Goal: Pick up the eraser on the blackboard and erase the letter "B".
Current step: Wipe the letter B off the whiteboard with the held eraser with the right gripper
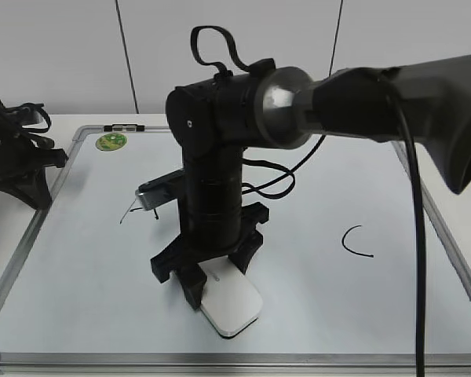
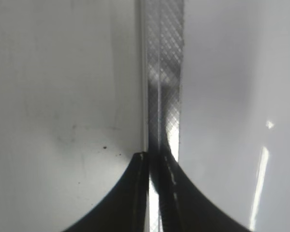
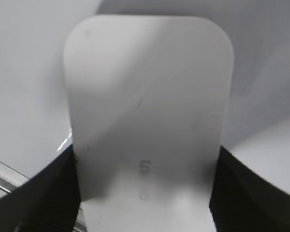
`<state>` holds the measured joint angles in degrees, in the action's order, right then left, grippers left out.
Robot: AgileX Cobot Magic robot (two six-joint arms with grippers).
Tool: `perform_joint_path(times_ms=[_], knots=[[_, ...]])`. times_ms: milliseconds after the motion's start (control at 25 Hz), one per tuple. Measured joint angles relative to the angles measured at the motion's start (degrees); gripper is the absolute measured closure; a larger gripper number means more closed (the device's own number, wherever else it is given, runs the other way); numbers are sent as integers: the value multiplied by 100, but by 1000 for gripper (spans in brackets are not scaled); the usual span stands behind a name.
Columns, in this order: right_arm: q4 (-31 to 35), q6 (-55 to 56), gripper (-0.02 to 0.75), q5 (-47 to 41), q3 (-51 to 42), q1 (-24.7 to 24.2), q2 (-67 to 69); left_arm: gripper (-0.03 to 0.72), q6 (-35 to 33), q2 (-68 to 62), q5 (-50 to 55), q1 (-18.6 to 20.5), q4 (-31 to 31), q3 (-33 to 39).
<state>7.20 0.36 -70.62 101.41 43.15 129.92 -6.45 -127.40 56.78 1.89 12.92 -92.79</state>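
The white eraser (image 1: 234,308) lies flat on the blackboard (image 1: 361,314) near its front edge. My right gripper (image 1: 218,276) reaches across the middle and is shut on the eraser's far end. In the right wrist view the eraser (image 3: 145,96) sits between both black fingers (image 3: 145,193), with grey lettering on top. The black "C" (image 1: 357,242) is to the right. A thin stroke of the "A" (image 1: 127,210) shows to the left. The letter "B" is hidden behind my right arm. My left gripper (image 1: 23,177) is shut and empty at the board's left frame.
The left wrist view shows the shut fingers (image 2: 154,164) over the board's silver frame strip (image 2: 166,72). A round green sticker (image 1: 111,141) sits at the board's back left corner. The right arm's cable (image 1: 416,236) hangs over the board's right side.
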Motion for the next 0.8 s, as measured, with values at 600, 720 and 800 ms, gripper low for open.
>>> perform_joint_path(times_ms=[600, 720, 800], knots=[[-157, 188, 216, 25, 0, 379, 13, 656, 0, -10, 0, 0, 41, 0], [-493, 542, 216, 35, 0, 442, 13, 656, -8, -4, 0, 0, 55, 0], [-626, 712, 216, 35, 0, 481, 13, 656, -8, -13, 0, 0, 70, 0]])
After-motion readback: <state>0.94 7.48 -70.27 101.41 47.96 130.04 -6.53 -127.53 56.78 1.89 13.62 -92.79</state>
